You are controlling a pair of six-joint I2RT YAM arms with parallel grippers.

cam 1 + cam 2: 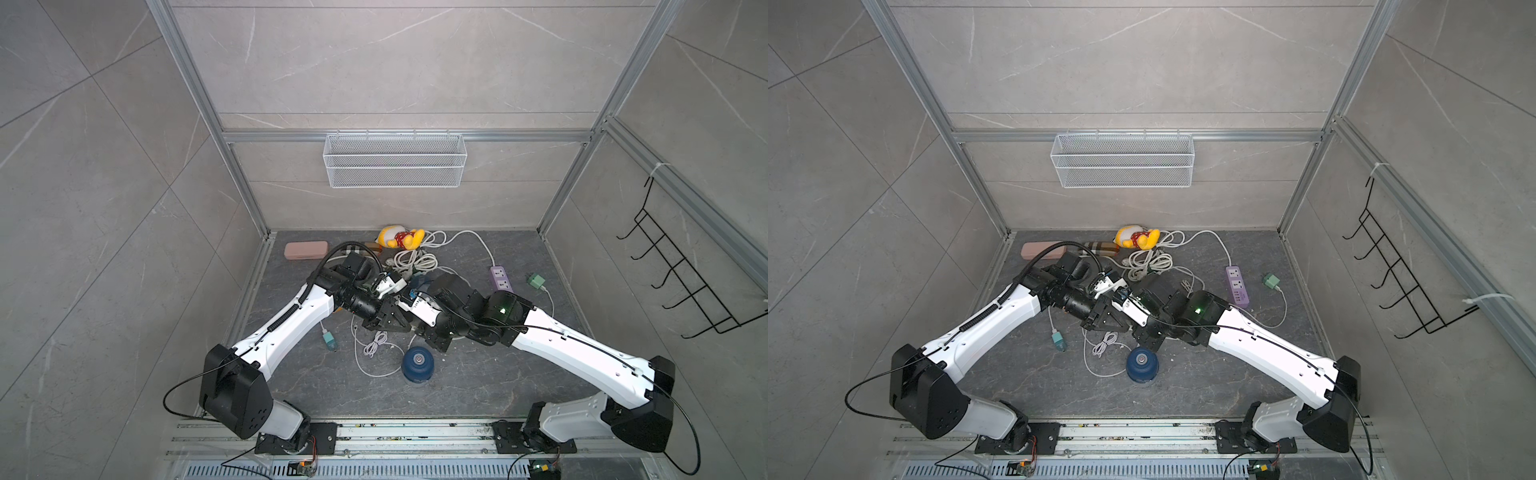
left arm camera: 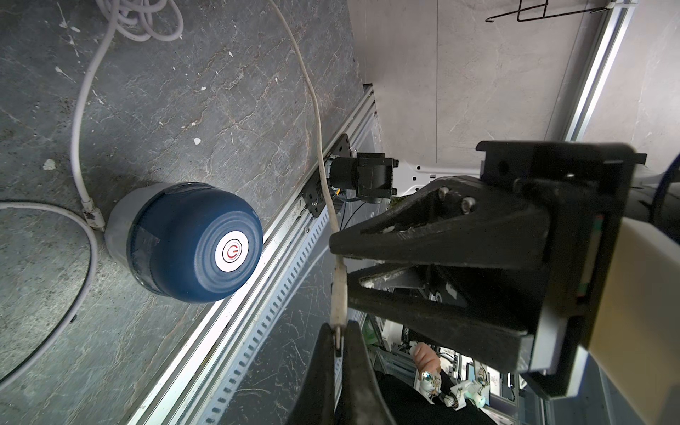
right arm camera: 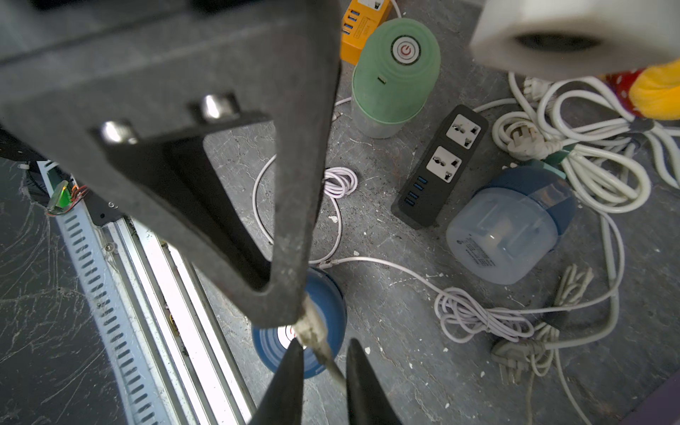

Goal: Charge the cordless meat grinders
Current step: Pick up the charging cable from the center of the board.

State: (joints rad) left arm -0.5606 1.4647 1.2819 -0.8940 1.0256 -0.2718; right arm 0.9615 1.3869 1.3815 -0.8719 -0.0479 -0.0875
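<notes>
top views mostly show two arms folded in to mid-table, fingertips meeting over the cable clutter; wrist cams carry the detail.

left side: left gripper is clamped tight on the free tip of a white charging plug. mint green grinder stands upright on that same side, under the left wrist, just beside the orange power strip. a small slot in its wall faces the right wrist cam.

centre: plug hangs in the air between the two grippers, long axis running nose to nose. upright dark blue grinder sits just in front of and below the pinch, toward the front rail. a white connector is at its clear base; seated or not, can't tell. second dark blue grinder lies tipped over farther back, next to the black power strip.

right: right gripper faces the left one, jaws slightly apart. the cord end of the plug passes through the gap, no squeeze visible.

my read: mid-air handover. tip buried in the left jaws means nothing inserts yet; right has to take the plug body. then the green unit's slot lies back-left of the pinch, on the left arm's side.
</notes>
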